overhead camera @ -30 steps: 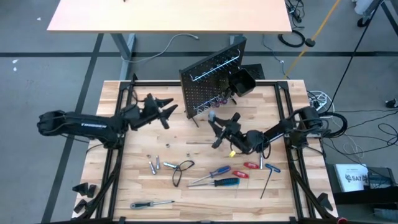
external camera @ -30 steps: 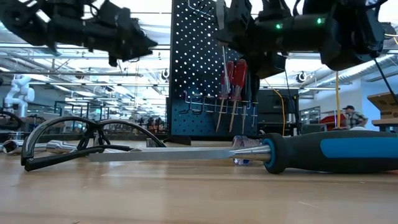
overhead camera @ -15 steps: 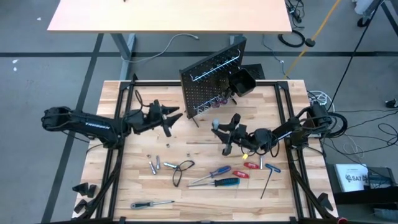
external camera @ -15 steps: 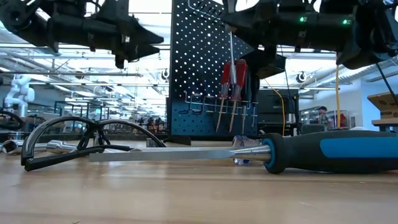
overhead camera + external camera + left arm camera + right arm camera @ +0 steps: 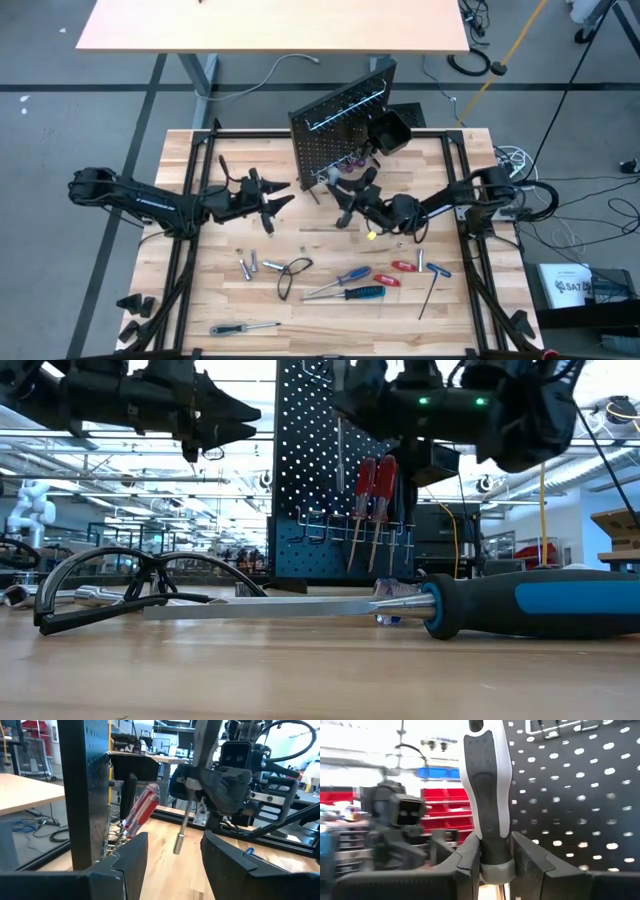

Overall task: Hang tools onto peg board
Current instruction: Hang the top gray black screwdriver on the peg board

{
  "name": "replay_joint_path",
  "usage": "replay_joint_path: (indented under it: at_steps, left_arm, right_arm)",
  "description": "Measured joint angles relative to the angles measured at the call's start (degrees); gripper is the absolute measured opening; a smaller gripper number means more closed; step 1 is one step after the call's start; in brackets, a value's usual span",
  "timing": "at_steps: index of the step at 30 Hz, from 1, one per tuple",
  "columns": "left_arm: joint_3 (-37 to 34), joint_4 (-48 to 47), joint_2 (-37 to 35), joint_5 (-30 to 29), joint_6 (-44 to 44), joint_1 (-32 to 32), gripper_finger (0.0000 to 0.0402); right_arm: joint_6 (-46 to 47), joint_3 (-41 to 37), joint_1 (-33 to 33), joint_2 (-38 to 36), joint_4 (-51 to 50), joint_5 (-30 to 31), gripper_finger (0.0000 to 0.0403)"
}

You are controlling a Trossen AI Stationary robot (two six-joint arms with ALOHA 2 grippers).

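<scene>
Right hand (image 5: pixel 345 195), just in front of the peg board (image 5: pixel 330 140), is clamped on a grey-and-black screwdriver handle (image 5: pixel 487 795), shaft hanging down: rigid, light, rubbery handle, best gripped mid-handle; left hand (image 5: pixel 272 198) part open, empty.

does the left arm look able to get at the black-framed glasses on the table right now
Probably yes. The left gripper hangs open and empty over the table, and the black-framed glasses lie on bare wood nearer the front edge, with small silver bits and screwdrivers beside them. The right gripper is off by the peg board.
</scene>
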Motion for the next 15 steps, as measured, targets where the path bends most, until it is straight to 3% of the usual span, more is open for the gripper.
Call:
replay_joint_path:
  at_steps: [4,15]
  left_arm:
    - [0.0,-0.7,0.0,0.0,0.3,0.0,0.0185]
    - [0.0,-1.3,0.0,0.0,0.6,0.0,0.0185]
  right_arm:
    - [-1.8,0.6,-0.9,1.8,0.0,3.9,0.0076]
    - [-5.4,5.9,-4.1,7.3,0.0,3.3,0.0076]
